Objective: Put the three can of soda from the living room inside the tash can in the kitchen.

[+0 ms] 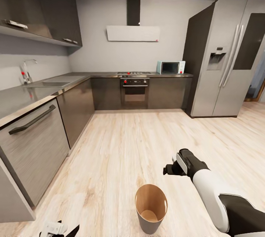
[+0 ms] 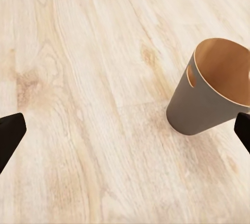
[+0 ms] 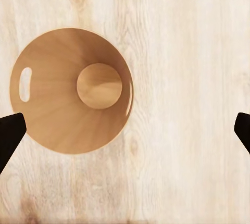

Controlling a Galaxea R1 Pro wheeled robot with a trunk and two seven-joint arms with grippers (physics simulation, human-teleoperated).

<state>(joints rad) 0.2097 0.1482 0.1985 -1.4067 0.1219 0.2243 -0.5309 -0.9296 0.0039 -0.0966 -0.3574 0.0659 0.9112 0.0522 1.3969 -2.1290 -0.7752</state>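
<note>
The right end effector [image 1: 173, 167] hung above the wood floor [image 1: 140, 137], just beyond and to the right of the tash can [image 1: 151, 207]. In the right wrist view its two dark fingertips [image 3: 10, 135] sat at opposite edges of the frame, spread wide with nothing between them. The left end effector [image 1: 55, 227] sat low at the robot's left; its fingertips [image 2: 9, 135] were likewise wide apart and held nothing.

The tash can [image 3: 72, 91] stood upright on the floor directly ahead of the robot, between the two arms. It had a grey outside [image 2: 195, 112], a coppery-brown inside, and a handle slot [image 3: 25, 84] in its wall. Its bottom was visible.

The room was the kitchen. A dark surface [image 1: 22, 97] with a sink and tap [image 1: 25, 71] ran along the left and back walls. It carried a hob [image 1: 134, 73] over an oven [image 1: 134, 92] and a microwave [image 1: 170, 67]. A grey double-door fridge [image 1: 224, 57] stood at the right.
</note>
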